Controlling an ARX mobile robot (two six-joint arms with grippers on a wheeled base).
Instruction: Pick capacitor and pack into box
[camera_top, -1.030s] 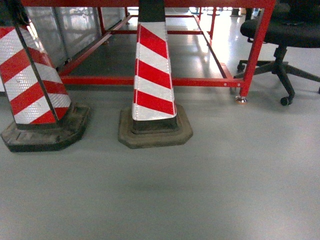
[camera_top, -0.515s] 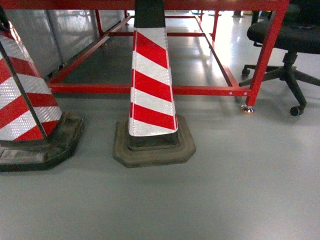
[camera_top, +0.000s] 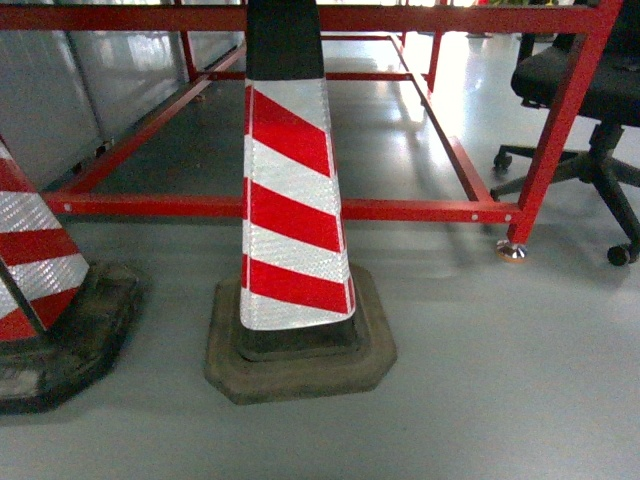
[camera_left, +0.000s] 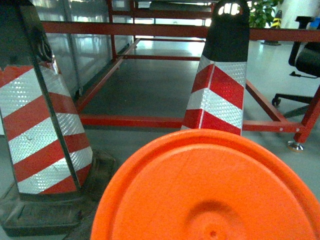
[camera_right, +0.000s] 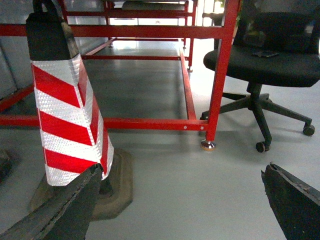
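Observation:
The capacitor fills the lower half of the left wrist view, its round bright orange end face right in front of the camera and raised off the floor. My left gripper's fingers are hidden behind it, and it sits where they close. In the right wrist view my right gripper is open above bare grey floor, with one dark finger at the left and the other at the right edge, nothing between them. The box is out of view. The head view shows neither gripper.
A red-and-white striped traffic cone on a rubber base stands straight ahead, with a second cone at the left. Behind them runs a red steel table frame with a foot. A black office chair stands at the right.
The head view has advanced toward the cones. The middle cone has grown larger and lower in frame, the left cone has slid partly out of the left edge, and the chair has shifted right.

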